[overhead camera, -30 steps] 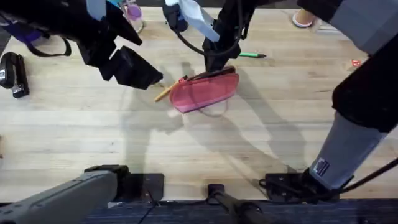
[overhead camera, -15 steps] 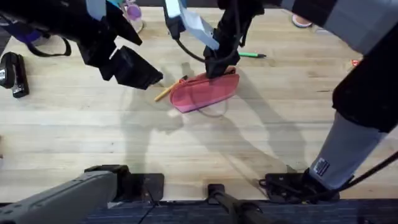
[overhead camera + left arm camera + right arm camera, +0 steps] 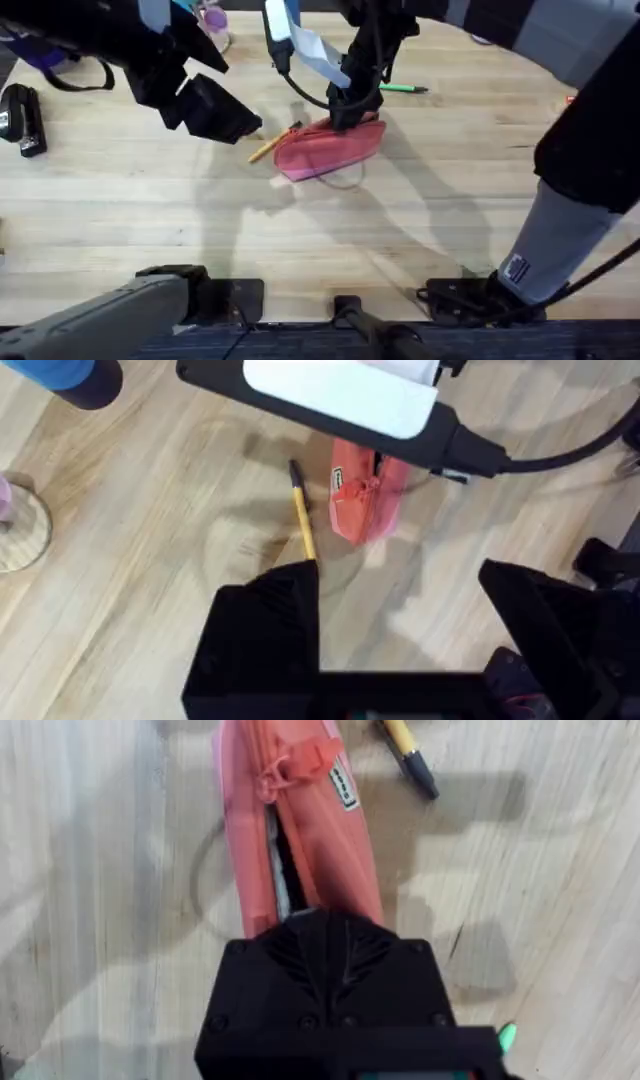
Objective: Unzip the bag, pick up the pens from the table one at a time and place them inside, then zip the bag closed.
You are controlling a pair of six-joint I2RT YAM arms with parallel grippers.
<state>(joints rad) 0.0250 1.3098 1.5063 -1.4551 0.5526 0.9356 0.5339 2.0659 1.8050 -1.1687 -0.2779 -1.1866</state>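
The coral-pink bag (image 3: pixel 328 150) lies on the table (image 3: pixel 420 230) at mid-back, its zipper partly open in a dark slit (image 3: pixel 288 870). My right gripper (image 3: pixel 346 113) (image 3: pixel 322 918) comes down on the bag's top edge, fingers together at the end of that slit; the pull itself is in plain sight at the other end. The yellow-orange pen (image 3: pixel 266 147) (image 3: pixel 302 520) lies just left of the bag. Behind the bag to the right is the green pen (image 3: pixel 404 89). My left gripper (image 3: pixel 232 122) (image 3: pixel 395 575) hovers open and empty above the table, left of the yellow pen.
A black stapler-like object (image 3: pixel 22 118) sits at the left edge. A purple-capped clear container (image 3: pixel 212 20) stands at the back left. A small red item (image 3: pixel 572 100) lies at the far right. Bare table stretches in front of the bag.
My right gripper has dropped slightly onto the bag's top edge and its arm has moved with it. The left arm, the bag and both pens have stayed put.
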